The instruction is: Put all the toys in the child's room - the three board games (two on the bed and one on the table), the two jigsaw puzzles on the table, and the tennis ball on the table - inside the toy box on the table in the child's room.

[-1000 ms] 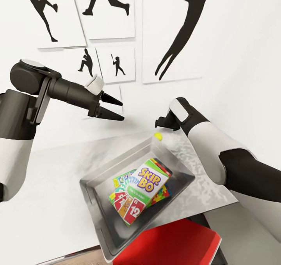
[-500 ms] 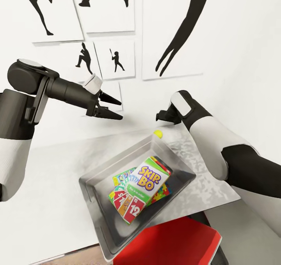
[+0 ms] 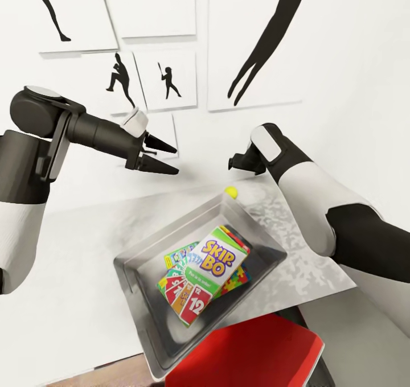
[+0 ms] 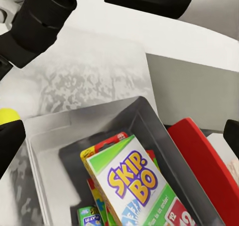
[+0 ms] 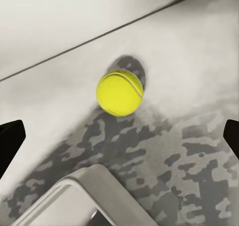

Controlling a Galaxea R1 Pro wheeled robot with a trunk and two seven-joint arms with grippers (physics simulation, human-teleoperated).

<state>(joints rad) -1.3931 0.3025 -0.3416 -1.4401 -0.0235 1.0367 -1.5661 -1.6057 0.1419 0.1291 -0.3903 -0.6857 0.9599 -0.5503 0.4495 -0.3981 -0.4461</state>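
The light-grey toy box [image 3: 135, 255] sits on the pale table [image 3: 68, 273], holding the Skip-Bo board game [image 3: 218, 263] on top of a green-edged board game [image 3: 179, 257] and a jigsaw puzzle [image 3: 239, 279]. The yellow tennis ball [image 3: 230, 192] lies on the table just beyond the box's far corner. My right gripper [image 3: 234, 165] hovers above it, open; in the right wrist view the tennis ball [image 5: 119, 92] lies ahead of the right gripper [image 5: 119, 136] beside the toy box's corner [image 5: 84, 186]. My left gripper [image 3: 166, 156] is open, raised left of the box, looking down on the Skip-Bo box [image 4: 134, 181].
A white wall with black silhouette posters [image 3: 253, 45] rises right behind the table. A red object [image 3: 256, 353] lies below the table's near edge, beside the box. Bare table top stretches to the left of the box.
The whole view has shifted, with the posters sliding upward. My right gripper has risen slightly in the picture, still over the ball. Nothing was grasped or released.
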